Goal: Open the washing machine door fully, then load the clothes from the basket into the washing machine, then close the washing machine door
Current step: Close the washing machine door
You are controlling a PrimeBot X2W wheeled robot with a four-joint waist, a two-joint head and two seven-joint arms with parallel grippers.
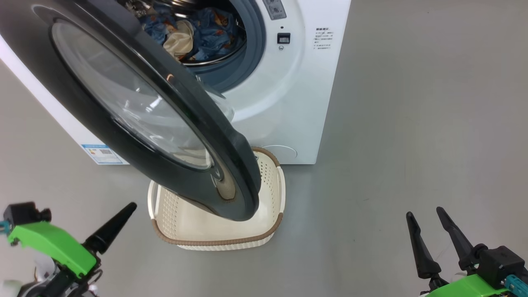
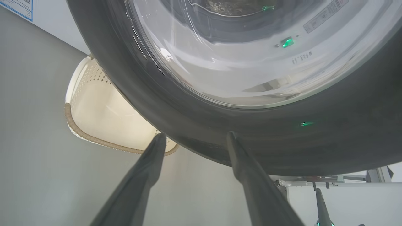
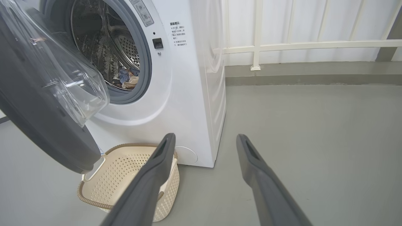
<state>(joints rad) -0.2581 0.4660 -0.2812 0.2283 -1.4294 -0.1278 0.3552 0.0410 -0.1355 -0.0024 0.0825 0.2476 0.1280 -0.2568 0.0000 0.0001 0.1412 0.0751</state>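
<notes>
the clothes (image 1: 194, 39) lie in the washing machine (image 1: 288, 103) and the basket (image 1: 214, 242) beneath sits empty (loading looks done), leaving only the half-swung washing machine door (image 1: 123, 103) to shut; left gripper (image 2: 194, 136) and right gripper (image 1: 424, 212) gape, empty.

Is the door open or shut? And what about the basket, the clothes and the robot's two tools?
Door, partly open, not latched.
Washing machine, upright, mouth uncovered.
Clothes, piled inside the washing machine.
Basket, on the floor, looks empty.
Left tool, open, holding nothing.
Right tool, open, holding nothing.
</notes>
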